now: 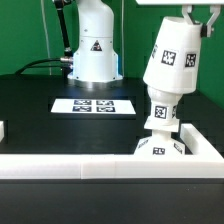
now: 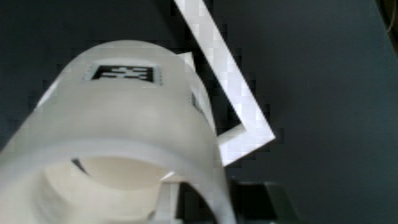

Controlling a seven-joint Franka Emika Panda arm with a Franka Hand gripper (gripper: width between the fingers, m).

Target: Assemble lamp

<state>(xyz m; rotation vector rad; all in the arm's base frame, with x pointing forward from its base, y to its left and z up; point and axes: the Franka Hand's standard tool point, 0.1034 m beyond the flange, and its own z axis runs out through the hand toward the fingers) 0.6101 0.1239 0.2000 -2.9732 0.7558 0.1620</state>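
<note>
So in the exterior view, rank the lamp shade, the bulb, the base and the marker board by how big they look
1. Shade, largest, though held up near the camera.
2. Marker board, farther back, so its rank is unsure.
3. Base, partly hidden behind the rail.
4. Bulb, smallest visible.

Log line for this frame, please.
phase: shade placement | gripper: holding shade, tilted | shade: above bulb | bulb: on base

Black desk (image 1: 30,105). Marker board (image 1: 92,104) lies flat near the middle, toward the far side. White border rail (image 1: 70,165) runs along the near edge, turning far at the exterior view's right. Lamp base (image 1: 158,148) sits in that right corner.
</note>
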